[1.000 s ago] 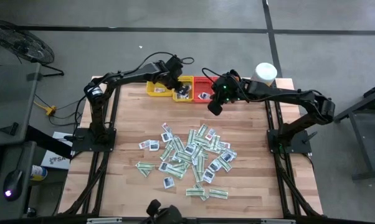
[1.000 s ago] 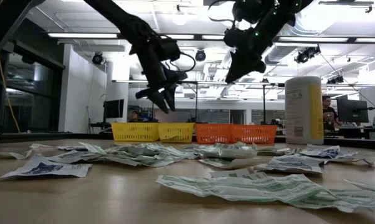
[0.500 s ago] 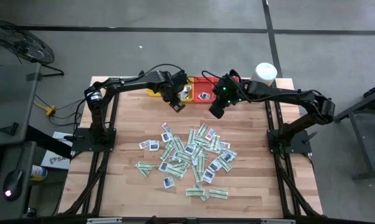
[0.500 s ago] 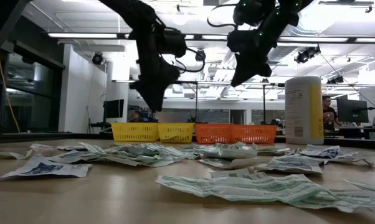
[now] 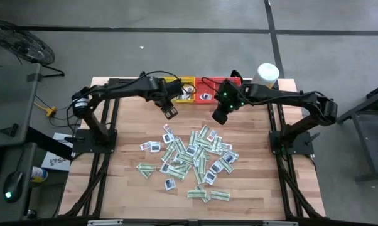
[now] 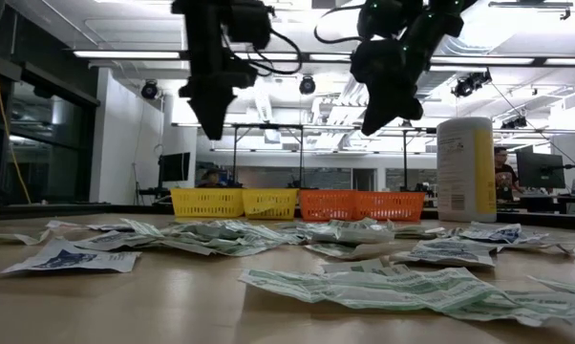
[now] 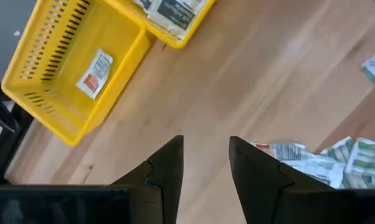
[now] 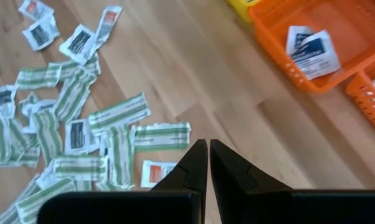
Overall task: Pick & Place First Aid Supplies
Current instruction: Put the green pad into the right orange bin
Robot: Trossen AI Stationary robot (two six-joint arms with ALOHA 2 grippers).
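The first aid supplies (image 5: 192, 157), white-and-green strips and small white squares, lie scattered flat in a heap on the middle of the wooden table (image 5: 126, 182). Some also lie in the yellow trays (image 5: 179, 88) and the red trays (image 5: 208, 93) at the far edge. My left gripper (image 5: 170, 112) hangs open above bare wood between the yellow trays and the heap, with nothing between its fingers (image 7: 166, 171). My right gripper (image 5: 219, 117) hangs shut and empty above the table, just near of the red trays, with the heap's far edge (image 8: 122, 134) below it.
A tall white-and-yellow canister (image 5: 268, 73) stands at the far right corner, beside the red trays (image 6: 364, 205). One yellow tray (image 7: 75, 68) holds a single packet (image 7: 94, 73). Bare wood lies left of the heap and along the near edge.
My left gripper has come away from above the yellow trays, toward the table's near edge and the heap. It has risen and rolled about its own line on the way. My right gripper has tipped a little further downward and drifted slightly toward the heap.
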